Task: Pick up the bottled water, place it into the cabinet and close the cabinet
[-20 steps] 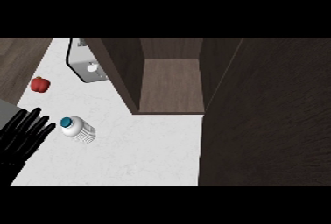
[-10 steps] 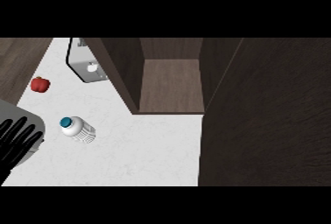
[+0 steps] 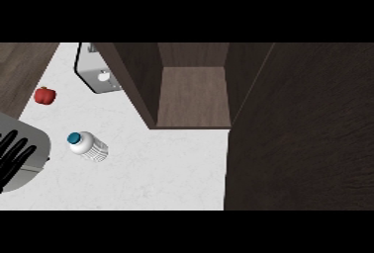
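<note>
White counter [image 3: 161, 168]: bottled water [image 3: 89, 146] unmoved; left robot hand [image 3: 13, 160] retreated toward edge.

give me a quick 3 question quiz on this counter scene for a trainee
1. True or false: the bottled water already stands inside the cabinet.
2. Multiple choice: the bottle's cap is A) red B) teal C) white.
3. Fill in: the only hand in view is the robot's ___ hand, at the view's left edge.

Key:
1. False. The bottle is on the white counter, left of the open cabinet.
2. B.
3. Left. Its fingers are straight and hold nothing; it lies apart from the bottle. A red object sits farther back on the counter.
</note>
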Robot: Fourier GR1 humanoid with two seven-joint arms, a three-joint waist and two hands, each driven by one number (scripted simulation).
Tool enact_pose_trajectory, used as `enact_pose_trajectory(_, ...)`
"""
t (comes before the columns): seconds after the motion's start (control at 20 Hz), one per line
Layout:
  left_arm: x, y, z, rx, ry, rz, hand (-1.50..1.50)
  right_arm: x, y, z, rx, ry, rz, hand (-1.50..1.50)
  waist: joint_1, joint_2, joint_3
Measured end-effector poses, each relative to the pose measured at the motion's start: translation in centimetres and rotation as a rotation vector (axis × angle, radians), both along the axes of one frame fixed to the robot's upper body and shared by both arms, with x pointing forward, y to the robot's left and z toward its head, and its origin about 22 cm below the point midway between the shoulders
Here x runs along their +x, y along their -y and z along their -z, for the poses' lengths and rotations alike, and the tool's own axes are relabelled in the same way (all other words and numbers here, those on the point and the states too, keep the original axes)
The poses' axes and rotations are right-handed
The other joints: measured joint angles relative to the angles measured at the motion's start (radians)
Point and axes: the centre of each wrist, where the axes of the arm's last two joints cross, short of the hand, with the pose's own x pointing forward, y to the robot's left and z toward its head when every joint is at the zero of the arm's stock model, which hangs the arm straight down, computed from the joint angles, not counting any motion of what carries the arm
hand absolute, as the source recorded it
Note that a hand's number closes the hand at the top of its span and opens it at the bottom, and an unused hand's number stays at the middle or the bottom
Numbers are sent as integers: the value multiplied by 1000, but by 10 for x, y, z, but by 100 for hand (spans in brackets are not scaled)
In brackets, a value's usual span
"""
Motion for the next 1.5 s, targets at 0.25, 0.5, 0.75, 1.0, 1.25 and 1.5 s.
enact_pose_trajectory(0.25, 10, -10, 17, 17, 1, -43, -150, -2, -1, 4, -3, 7, -8, -150, -2, 0, 0)
enact_pose_trajectory(0.5, 31, -18, 29, 53, 6, -52, -150, -3, -1, 3, -11, 13, -19, -150, -4, 1, 0)
enact_pose_trajectory(0.75, 46, -26, 48, 90, 0, -59, -150, -7, -6, 7, -14, 2, -25, -150, -6, 1, -1)
enact_pose_trajectory(1.0, 51, -27, 60, 123, 9, -51, -150, -7, -8, 11, -9, 13, -28, -150, -1, -10, 17)
enact_pose_trajectory(1.25, 62, -23, 81, 131, -46, -52, -150, -11, -7, 8, -6, 18, -35, -150, -9, -4, 10)
enact_pose_trajectory(1.5, 76, -24, 98, 113, -92, -79, -150, -13, -3, 8, -2, 19, -47, -150, -17, -4, 13)
